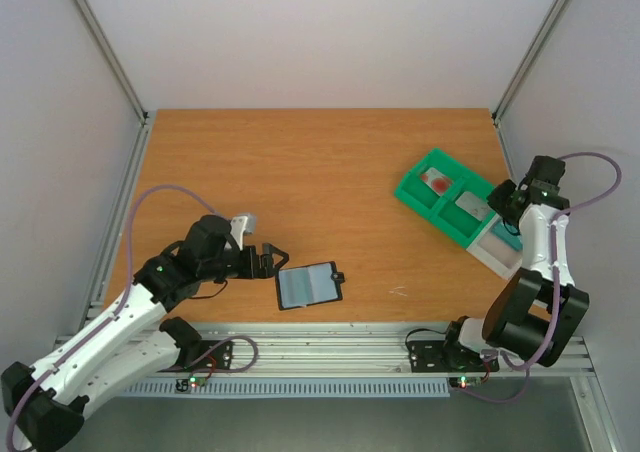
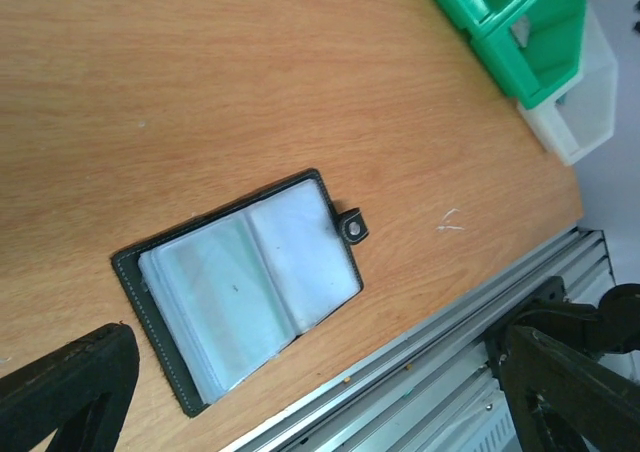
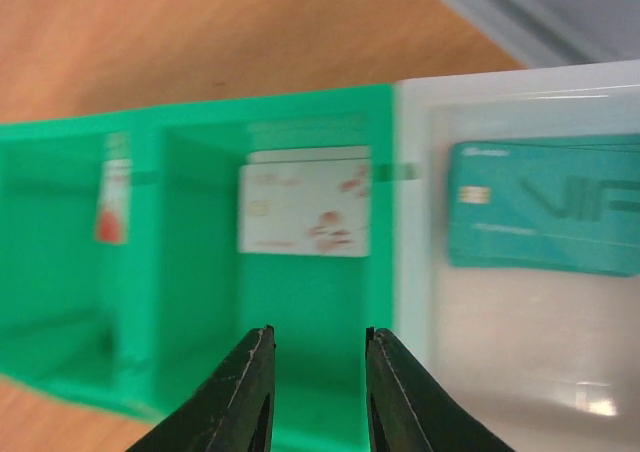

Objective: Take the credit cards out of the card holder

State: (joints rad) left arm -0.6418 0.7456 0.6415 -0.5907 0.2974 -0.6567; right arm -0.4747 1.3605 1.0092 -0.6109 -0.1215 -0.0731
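Left gripper, spread wide, faces the open black bi-fold card holder; pinning it flat looks wise. Right gripper: slightly parted, empty.

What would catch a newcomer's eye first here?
The bright green tray at the right edge, a pale card in one compartment and a teal card in the white bin beside it, right gripper above. Then the black card holder lying open near the front, by the left gripper.

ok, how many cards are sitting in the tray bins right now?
3. A red-marked card, blurred, in the end green compartment; a pale card in the green compartment beside the white bin; a teal card in the white bin, possibly topping a stack.
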